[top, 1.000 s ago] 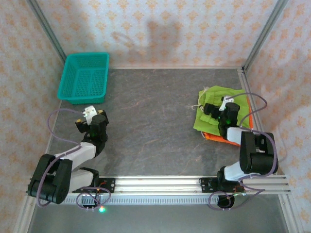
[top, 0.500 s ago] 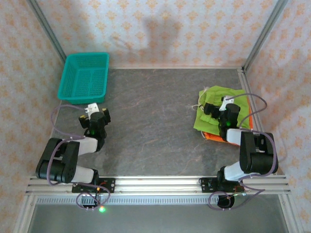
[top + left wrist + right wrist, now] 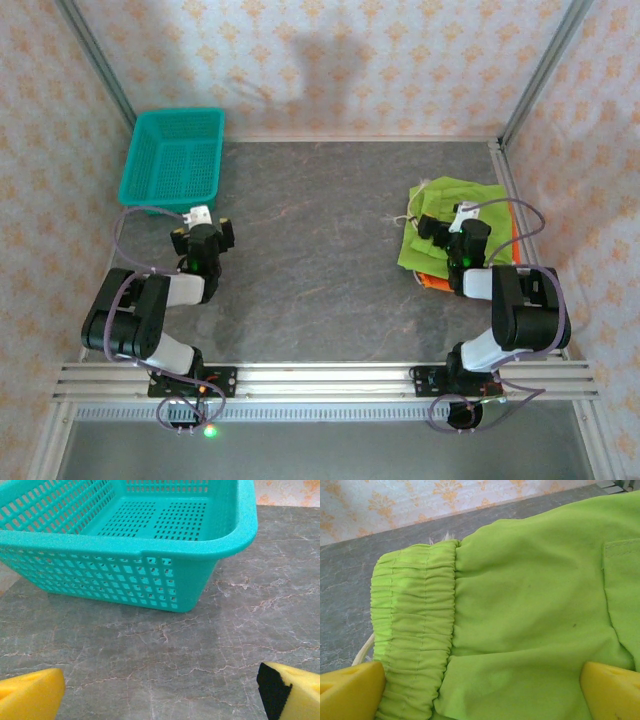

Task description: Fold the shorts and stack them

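Our right gripper [image 3: 480, 692], jaws spread, hovers over lime green fabric shorts [image 3: 520, 595] capping bright orange fabric shorts [image 3: 437, 282] as a stack; our left gripper [image 3: 160, 692] idles, jaws spread.

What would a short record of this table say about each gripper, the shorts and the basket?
Left gripper: open, holding nothing, facing the teal basket
Right gripper: open, just above the green shorts
Green shorts: top of the pile, right side of the table
Orange shorts: under the green ones, edges peeking out
Teal basket: far left corner, apart from the shorts
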`<state>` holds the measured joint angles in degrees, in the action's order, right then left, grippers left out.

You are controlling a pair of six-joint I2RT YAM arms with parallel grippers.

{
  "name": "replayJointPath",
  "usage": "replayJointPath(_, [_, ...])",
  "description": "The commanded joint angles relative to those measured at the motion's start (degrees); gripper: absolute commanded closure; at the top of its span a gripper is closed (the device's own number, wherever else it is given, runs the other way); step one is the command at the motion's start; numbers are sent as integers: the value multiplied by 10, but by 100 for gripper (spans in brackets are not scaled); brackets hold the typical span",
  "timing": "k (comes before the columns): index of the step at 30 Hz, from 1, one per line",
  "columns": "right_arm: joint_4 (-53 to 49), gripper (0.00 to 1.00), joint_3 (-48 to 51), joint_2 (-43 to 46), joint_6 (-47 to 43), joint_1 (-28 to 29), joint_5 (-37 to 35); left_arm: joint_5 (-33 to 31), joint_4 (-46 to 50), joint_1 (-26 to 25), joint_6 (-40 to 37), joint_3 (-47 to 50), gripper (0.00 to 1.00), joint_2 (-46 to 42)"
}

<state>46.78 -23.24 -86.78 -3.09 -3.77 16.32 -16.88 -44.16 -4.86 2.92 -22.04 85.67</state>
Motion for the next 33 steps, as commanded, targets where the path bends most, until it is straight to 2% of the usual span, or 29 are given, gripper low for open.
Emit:
replayJointPath(1, [-2,1,2,-4,-6,8,-24,0,-5,4,-10,-12,0,0])
replayJointPath(7, [-15,1,-4,-5,-1,27,-95,-1,-4,4,-10,-13,0,0])
replayJointPath(33, [-16,1,-5,-5,0,28,-96,5,-2,6,-10,-12,0,-1])
